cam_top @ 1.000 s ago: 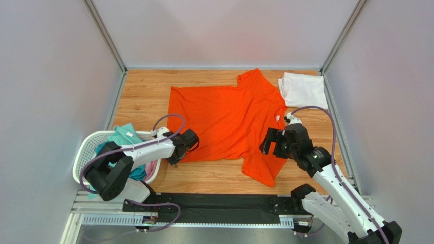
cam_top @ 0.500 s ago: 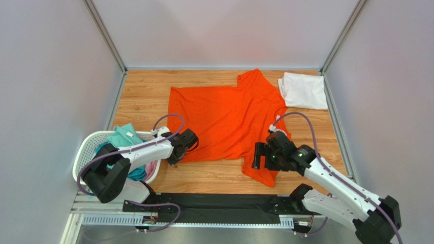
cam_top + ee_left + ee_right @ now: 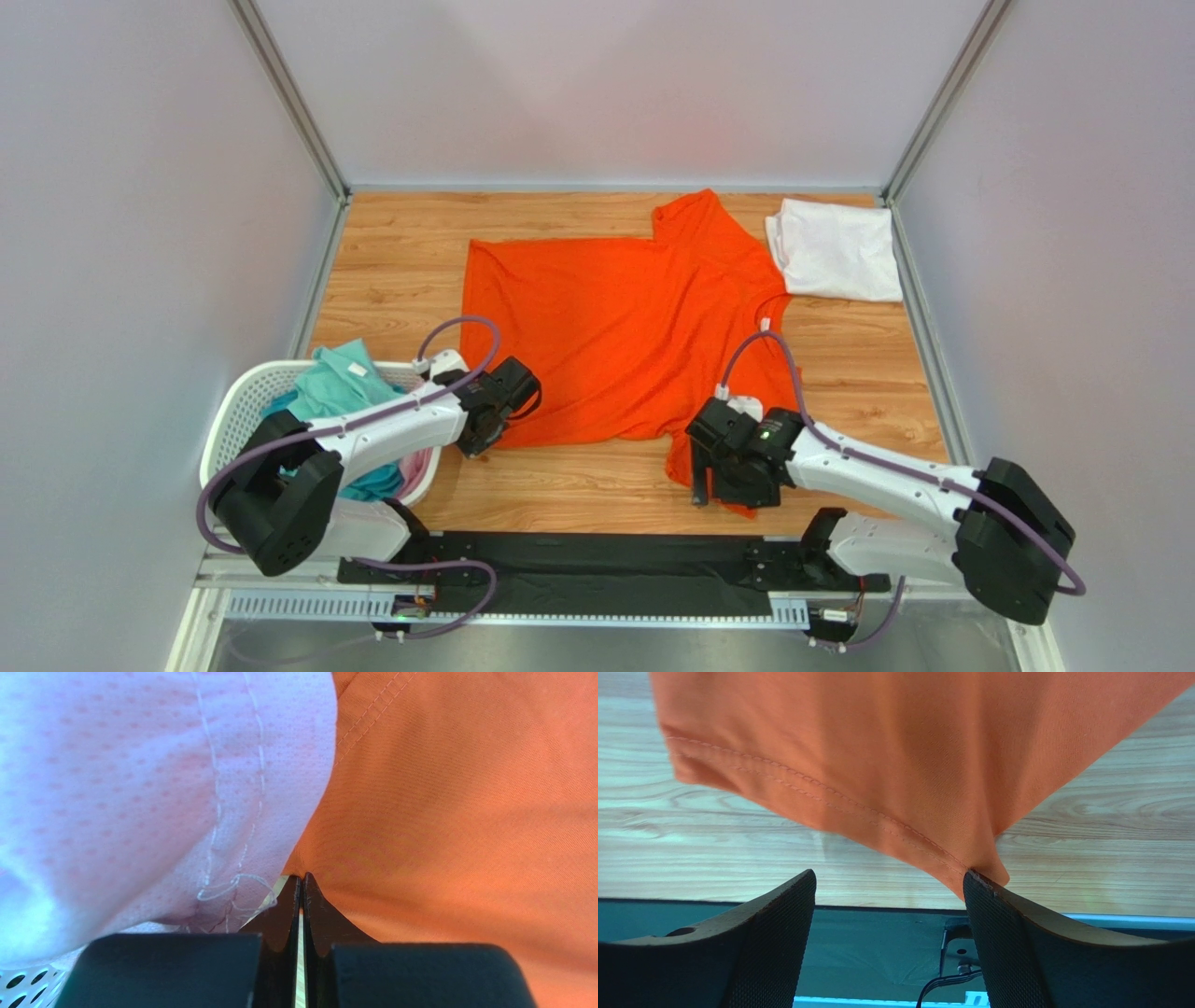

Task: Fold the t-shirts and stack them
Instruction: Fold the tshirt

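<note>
An orange t-shirt [image 3: 617,329] lies spread over the middle of the tabletop [image 3: 400,252], with a folded white t-shirt [image 3: 835,249] at upper right. The left end effector [image 3: 474,445] meets its lower-left corner. The right end effector [image 3: 718,490] sits over the lower sleeve. Teal, blue and pink clothes fill the basket [image 3: 232,413] at lower left.

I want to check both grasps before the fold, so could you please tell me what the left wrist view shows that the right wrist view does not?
Only the left wrist view: pale pink dotted cloth, a bit of perforated white basket, and the left gripper shut on the orange t-shirt at its edge. Only the right wrist view: the wooden table, the dark rail below it, and the right gripper open, the shirt's hemmed corner reaching one finger. Both: orange cloth filling much of the frame.
</note>
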Controlling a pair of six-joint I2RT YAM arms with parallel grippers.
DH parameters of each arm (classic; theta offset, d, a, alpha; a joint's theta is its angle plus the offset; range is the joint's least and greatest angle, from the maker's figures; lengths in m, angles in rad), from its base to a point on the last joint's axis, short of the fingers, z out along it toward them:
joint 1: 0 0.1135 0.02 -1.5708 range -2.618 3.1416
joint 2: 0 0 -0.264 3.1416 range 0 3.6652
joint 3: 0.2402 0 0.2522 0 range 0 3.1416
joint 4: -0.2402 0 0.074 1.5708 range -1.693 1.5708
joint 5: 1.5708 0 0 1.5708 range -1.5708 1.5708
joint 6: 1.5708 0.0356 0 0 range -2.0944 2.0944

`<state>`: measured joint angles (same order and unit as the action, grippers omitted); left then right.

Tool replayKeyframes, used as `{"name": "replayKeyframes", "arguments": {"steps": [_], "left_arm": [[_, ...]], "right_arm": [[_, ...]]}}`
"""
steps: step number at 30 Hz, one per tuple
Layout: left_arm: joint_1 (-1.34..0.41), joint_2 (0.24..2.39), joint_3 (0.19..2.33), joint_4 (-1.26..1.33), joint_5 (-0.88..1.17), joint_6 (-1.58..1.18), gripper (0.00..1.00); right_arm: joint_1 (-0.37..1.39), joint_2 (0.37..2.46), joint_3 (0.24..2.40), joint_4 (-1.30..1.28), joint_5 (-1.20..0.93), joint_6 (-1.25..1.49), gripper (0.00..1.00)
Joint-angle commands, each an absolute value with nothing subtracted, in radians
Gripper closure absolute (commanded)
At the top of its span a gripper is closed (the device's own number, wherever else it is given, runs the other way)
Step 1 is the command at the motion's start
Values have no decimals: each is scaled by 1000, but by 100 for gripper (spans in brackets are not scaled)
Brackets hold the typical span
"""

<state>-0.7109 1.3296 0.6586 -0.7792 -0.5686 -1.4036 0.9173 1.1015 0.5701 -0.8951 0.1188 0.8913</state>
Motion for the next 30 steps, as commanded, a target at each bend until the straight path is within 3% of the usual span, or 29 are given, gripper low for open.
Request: {"name": "replayKeyframes", "arguments": {"steps": [1,4,8,13,18,19,30], "left_arm": [[-707,1309,649,-775,-574,-1390,100],[-706,1305,646,-775,-571,-1390,100],[-706,1298,644,-775,-571,-1390,100],[-706,1298,641,-776,-577,-1385,100],[-706,1284,643,-775,-565,-1359,100],[-706,1276,646,-773,-568,-1355,100],[-706,1192,675,-772,-575,-1301,100]], "right_arm": [[930,1153,595,-861,181,934,22],[930,1193,588,-856,186,945,23],[931,1207,561,-848,176,974,36],[930,1192,532,-848,172,994,67],[930,1126,526,-868,195,1003,91],[930,1096,531,-873,202,1000,100],[910,945,647,-951,324,904,100]]}}
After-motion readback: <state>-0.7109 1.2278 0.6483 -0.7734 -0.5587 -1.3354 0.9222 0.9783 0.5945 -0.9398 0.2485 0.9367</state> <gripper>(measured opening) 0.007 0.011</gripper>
